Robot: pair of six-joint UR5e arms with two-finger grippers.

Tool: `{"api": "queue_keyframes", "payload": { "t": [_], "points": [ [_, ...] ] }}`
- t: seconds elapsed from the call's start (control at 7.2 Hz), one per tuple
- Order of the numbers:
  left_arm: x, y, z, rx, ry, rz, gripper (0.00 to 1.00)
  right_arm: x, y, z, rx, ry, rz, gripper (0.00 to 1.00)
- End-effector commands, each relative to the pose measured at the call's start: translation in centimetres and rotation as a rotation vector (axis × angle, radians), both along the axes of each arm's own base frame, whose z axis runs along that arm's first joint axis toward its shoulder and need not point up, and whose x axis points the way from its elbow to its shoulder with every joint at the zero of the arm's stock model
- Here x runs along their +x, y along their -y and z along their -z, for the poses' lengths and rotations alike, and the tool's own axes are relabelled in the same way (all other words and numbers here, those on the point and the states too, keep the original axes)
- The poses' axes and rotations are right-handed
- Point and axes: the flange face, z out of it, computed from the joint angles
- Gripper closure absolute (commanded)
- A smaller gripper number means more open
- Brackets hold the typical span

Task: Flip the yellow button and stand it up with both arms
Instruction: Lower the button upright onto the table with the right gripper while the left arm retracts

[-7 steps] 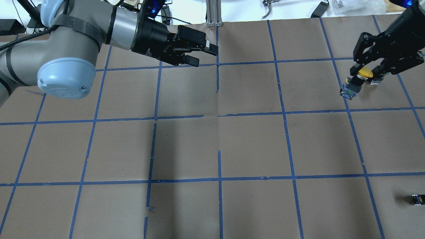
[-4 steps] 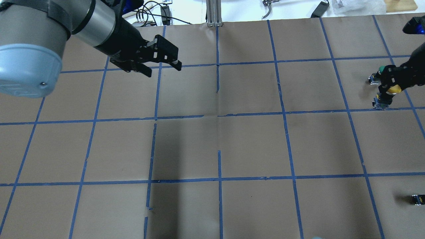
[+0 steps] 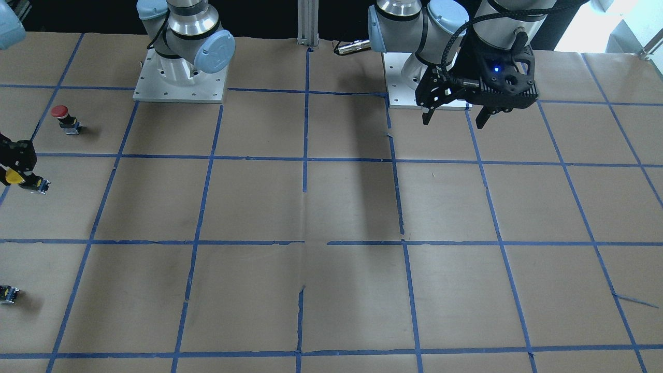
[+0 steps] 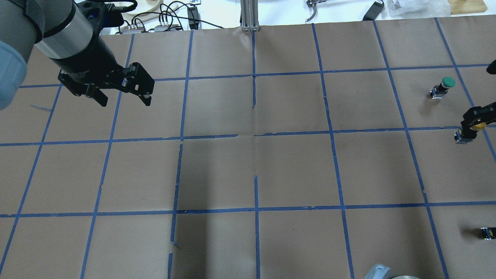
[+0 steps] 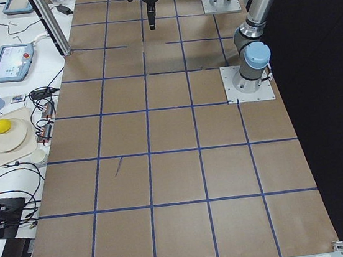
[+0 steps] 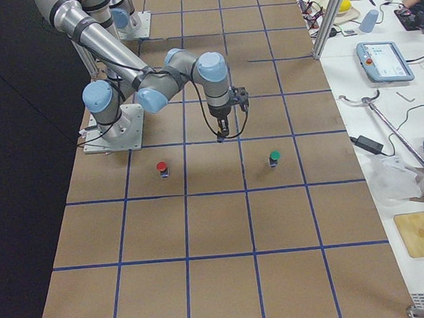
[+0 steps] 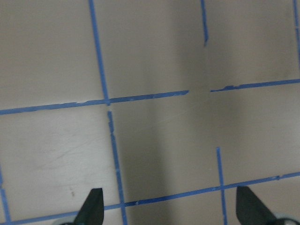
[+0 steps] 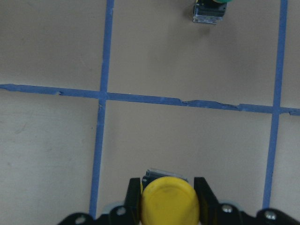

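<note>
The yellow button (image 4: 480, 125) has a round yellow cap, a black body and a metallic base (image 4: 460, 138). My right gripper (image 4: 471, 121) is shut on it at the table's far right edge. In the right wrist view the cap (image 8: 168, 202) sits between the two fingers (image 8: 134, 197) with the base pointing down at the paper. The base is clear of the table. It also shows at the left edge of the front view (image 3: 12, 178). My left gripper (image 4: 124, 100) is open and empty over the table's left part, and also shows in the front view (image 3: 453, 122).
A green-capped button (image 4: 445, 83) stands just beyond the right gripper. A red-capped button (image 3: 61, 115) stands on the robot's side of it. Brown paper (image 4: 255, 166) with blue tape lines covers the table.
The right gripper has carried the yellow button to the right and down, uncovering the green button. The left arm has swung left, away from the table's middle, with its gripper still open.
</note>
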Motion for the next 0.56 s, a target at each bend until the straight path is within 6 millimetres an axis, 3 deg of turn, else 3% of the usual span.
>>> {"api": "queue_keyframes", "payload": {
  "t": [0.0, 0.42],
  "points": [
    [0.4, -0.1, 0.4, 0.017, 0.011, -0.052, 0.00, -3.0, -0.4, 3.6, 0.013, 0.030, 0.016, 0.85],
    [0.3, -0.5, 0.2, 0.012, 0.018, -0.043, 0.00, -2.4, -1.5, 5.9, 0.000, 0.020, 0.020, 0.85]
  ]
}}
